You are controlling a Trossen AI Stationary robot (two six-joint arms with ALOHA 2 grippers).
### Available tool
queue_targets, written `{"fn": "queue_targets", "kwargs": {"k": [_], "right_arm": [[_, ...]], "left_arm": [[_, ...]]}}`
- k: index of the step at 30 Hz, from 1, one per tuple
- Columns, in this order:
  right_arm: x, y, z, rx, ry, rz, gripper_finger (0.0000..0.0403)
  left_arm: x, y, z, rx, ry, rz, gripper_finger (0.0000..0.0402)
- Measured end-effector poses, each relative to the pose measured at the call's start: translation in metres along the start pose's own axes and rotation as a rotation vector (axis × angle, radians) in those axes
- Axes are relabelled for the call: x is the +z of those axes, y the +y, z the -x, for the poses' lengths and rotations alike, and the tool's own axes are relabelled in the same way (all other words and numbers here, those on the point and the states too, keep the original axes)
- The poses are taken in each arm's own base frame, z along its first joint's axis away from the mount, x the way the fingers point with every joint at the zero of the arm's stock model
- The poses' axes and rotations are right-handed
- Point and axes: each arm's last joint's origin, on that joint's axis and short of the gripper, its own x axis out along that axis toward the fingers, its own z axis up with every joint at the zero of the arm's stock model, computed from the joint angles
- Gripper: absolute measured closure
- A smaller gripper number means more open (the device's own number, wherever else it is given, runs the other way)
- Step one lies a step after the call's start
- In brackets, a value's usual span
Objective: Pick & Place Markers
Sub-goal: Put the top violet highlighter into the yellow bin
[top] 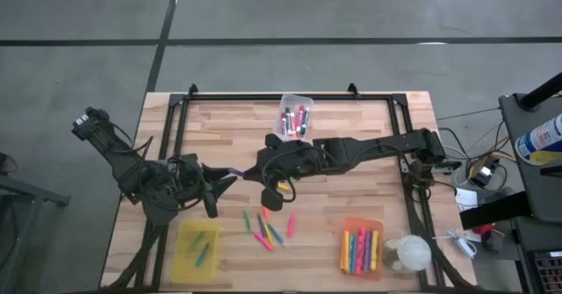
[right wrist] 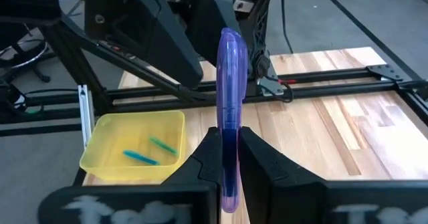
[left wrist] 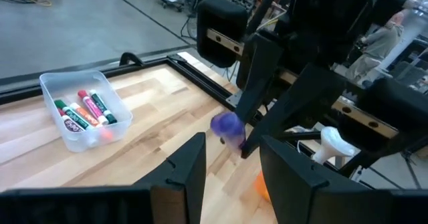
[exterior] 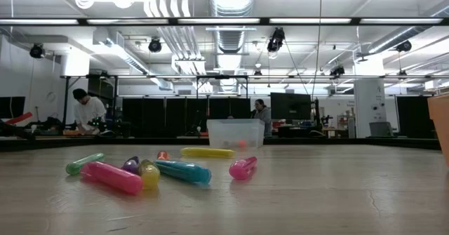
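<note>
Markers (top: 268, 228) partly sorted: some in the clear bin (top: 297, 101) at the far middle, a row in the orange bin (top: 362, 224) near right, two in the yellow bin (top: 180, 263) near left, a handful loose on the table (top: 351, 197) between the near bins. Purple marker (right wrist: 229, 83) pinched tight in the right gripper (right wrist: 229, 160) above mid-table, pointed toward the left gripper (left wrist: 231, 174), jaws part open and empty just beside it. Probably mid hand-over, with the loose pile left to clear: roughly halfway.
</note>
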Motion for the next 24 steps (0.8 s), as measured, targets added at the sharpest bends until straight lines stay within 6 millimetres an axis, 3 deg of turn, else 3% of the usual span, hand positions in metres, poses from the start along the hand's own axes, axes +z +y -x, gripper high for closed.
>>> {"fn": "queue_targets", "kwargs": {"k": [11,21,24], "right_arm": [[0.0,0.0005,-0.0033,0.007,-0.014,-0.004,0.0381],[0.0007,-0.0003,-0.0032,0.001,-0.02,-0.007,0.0376],[0.0014,-0.0006,-0.0023,-0.002,-0.022,-0.014,0.0368]], "left_arm": [[0.0032,0.0005,-0.0093,-0.014,0.033,0.028,0.0274],[0.0024,0.0004,-0.01,-0.002,0.021,0.072,0.0382],[0.0034,0.0017,-0.0092,0.002,0.015,0.07,0.0395]]}}
